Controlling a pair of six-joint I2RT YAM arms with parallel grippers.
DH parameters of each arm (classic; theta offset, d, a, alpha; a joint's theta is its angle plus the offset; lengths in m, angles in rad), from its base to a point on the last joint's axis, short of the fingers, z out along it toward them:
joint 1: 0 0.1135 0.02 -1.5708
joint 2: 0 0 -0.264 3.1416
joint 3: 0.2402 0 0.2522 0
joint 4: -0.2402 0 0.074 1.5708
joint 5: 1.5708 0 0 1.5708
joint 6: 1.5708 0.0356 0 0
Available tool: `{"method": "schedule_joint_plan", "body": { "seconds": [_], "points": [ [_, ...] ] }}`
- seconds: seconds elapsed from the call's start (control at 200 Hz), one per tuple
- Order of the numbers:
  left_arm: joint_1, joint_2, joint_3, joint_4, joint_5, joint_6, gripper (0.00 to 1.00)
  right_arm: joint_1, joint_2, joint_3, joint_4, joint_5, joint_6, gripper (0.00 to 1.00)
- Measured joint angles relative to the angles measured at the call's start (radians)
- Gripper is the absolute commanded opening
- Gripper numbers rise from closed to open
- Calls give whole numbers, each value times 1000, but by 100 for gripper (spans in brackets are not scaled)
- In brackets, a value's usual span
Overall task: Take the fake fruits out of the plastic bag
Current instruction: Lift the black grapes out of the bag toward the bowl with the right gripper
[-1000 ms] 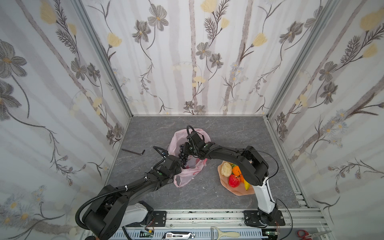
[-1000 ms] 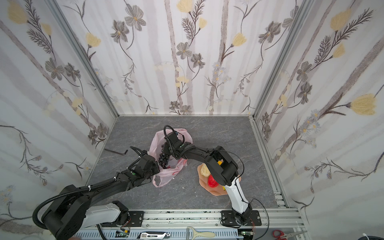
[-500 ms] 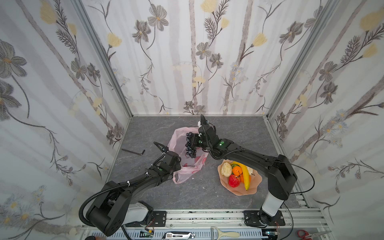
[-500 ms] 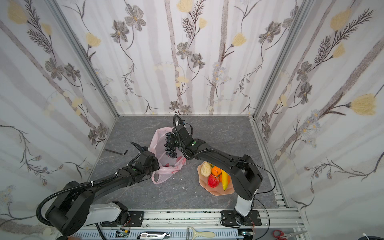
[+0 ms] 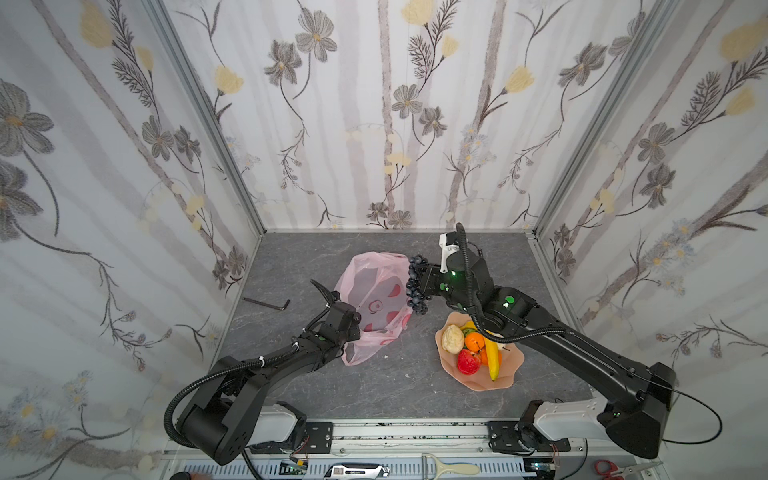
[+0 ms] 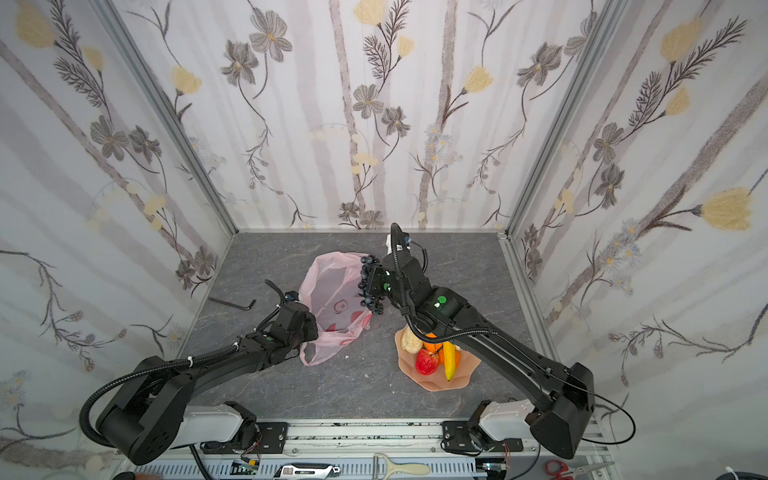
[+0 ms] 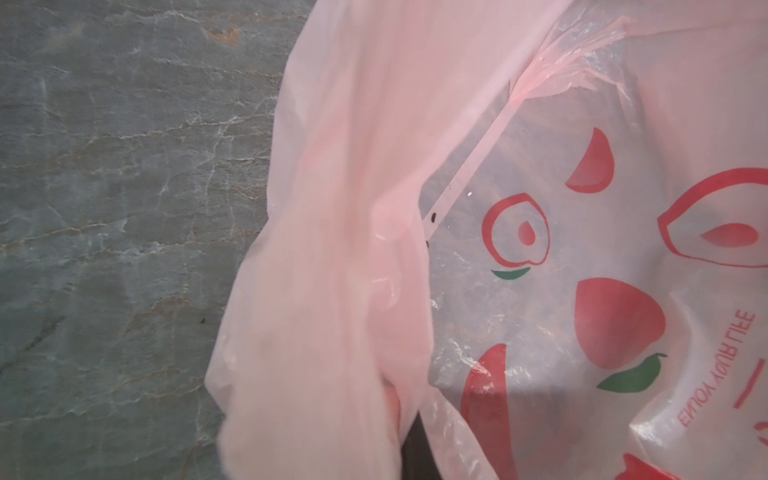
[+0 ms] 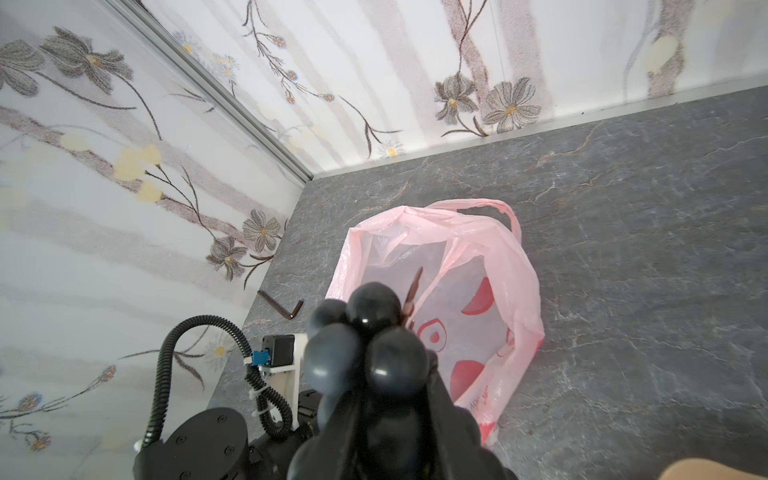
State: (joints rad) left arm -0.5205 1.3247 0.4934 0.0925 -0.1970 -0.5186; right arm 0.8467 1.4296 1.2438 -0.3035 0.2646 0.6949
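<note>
While our right claw [image 5: 424, 286] grips the grape bunch [image 5: 414, 286], lengthwise across it | peach dish [image 5: 505, 384] lies near, on our base side | left claw [image 5: 353, 332] pinches plastic bag [image 5: 374, 286].

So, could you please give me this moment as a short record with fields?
right gripper: shut on grape bunch, out of the plastic bag
left gripper: shut on the bag's edge
plastic bag: lying on table, no fruit visible inside
dish: banana, apple, orange, beige fruit
stray item: hex key, left of bag
</note>
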Motion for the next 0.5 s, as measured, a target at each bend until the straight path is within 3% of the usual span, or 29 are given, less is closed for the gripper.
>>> {"method": "schedule_joint_plan", "body": {
  "seconds": [0.5],
  "points": [
    [0,-6,-36,98,21,40,3,26,-381,-259,-234,42,130,23]
  ]
}}
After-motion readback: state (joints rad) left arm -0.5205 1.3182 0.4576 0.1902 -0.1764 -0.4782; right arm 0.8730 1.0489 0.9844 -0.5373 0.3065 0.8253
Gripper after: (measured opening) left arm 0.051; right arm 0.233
